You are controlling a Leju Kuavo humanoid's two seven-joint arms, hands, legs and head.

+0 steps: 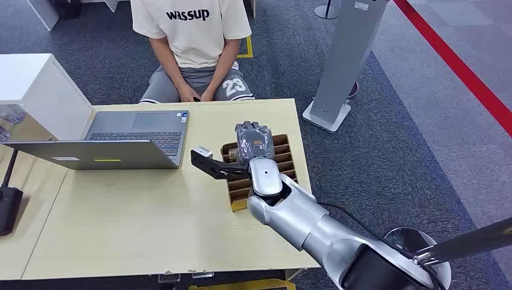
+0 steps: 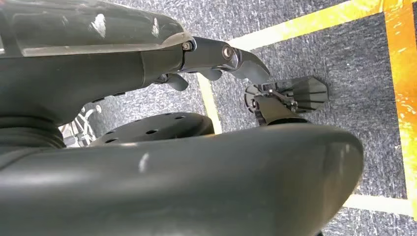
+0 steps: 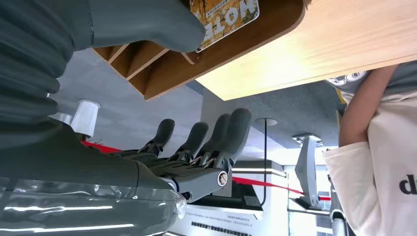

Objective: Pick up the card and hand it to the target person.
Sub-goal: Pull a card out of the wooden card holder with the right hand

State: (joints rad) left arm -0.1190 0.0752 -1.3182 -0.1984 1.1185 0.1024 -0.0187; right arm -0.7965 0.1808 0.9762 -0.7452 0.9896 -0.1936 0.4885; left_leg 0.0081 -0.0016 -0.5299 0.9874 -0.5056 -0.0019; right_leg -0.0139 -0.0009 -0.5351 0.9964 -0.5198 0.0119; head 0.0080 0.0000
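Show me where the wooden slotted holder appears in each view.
Head view: wooden holder on the table's right side, partly under the right hand.
Left wrist view: not in it; carpet there.
Right wrist view: holder close beside the hand's thumb.
Shared landmark: the person's cream T-shirt.

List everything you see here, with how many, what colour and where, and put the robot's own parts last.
Table: one, light wood, in front of the robot.
Laptop: one, grey, open, on the table's left half.
Slotted holder: one, brown, at the table's right edge.
Card: one, yellow print with white letters, in the holder, by the right hand's thumb.
Person: one, cream T-shirt, grey shorts, seated across the table.
White cabinet: one, left of the table.
Grey stand: one, on the carpet to the right.
Red floor line: one, far right.
Right hand: one, grey, over the holder, fingers apart.
Left hand: one, dark, hanging above the carpet.
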